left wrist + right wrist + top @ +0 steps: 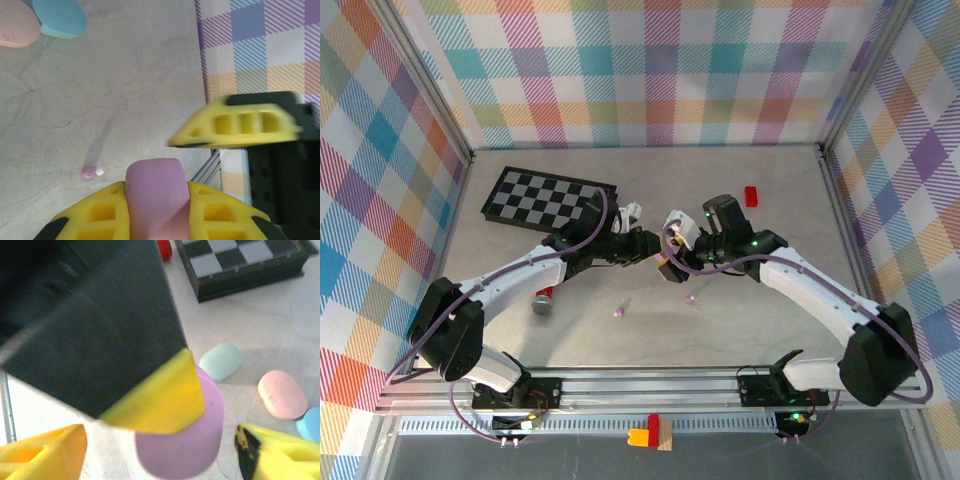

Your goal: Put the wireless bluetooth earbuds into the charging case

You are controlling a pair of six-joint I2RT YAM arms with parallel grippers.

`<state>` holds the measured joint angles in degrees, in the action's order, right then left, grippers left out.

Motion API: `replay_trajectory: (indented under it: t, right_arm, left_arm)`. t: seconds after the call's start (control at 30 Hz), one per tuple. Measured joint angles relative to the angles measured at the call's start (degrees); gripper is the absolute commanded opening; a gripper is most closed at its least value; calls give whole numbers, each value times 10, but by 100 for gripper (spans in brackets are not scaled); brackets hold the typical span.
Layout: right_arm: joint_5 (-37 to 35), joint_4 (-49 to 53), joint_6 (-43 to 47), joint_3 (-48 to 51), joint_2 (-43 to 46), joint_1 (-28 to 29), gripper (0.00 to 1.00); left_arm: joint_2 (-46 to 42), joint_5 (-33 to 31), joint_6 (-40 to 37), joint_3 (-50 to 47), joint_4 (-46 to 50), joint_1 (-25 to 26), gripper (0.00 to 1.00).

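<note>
Purple case (157, 197) pinched in left jaws; right jaws spread; pink earbud (92, 172) lies white end rightward.

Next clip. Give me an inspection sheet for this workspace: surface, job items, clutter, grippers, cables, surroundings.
Surface: pale marbled tabletop, no spills seen.
Job's things: purple case held off the table; one earbud and a second earbud lying loose.
Clutter: chessboard, red block, red-and-silver object; mint case, pink case, blue case on the table.
Grippers: left gripper shut on the purple case; right gripper open, fingers either side of it, apart.
Cables: lavender cables along both arms, no snag seen.
Surroundings: plaid walls; toy bricks on the front rail.
</note>
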<state>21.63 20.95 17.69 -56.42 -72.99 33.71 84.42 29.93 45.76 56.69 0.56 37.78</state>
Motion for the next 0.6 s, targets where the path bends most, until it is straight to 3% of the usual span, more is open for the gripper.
replay_trajectory:
  t: [0.13, 0.27, 0.4, 0.6]
  right_arm:
    - [45, -67, -88, 37, 84, -37, 80]
    - [66, -175, -273, 82, 133, -101, 80]
    - [85, -315, -495, 129, 116, -143, 80]
    - [130, -544, -772, 192, 33, -142, 79]
  left_arm:
    - [-20, -17, 33, -32, -51, -4, 7]
    - [-33, -28, 71, -49, -136, -9, 8]
    - [-34, -38, 104, -55, -230, -10, 8]
    - [-28, -41, 155, -58, -360, -10, 10]
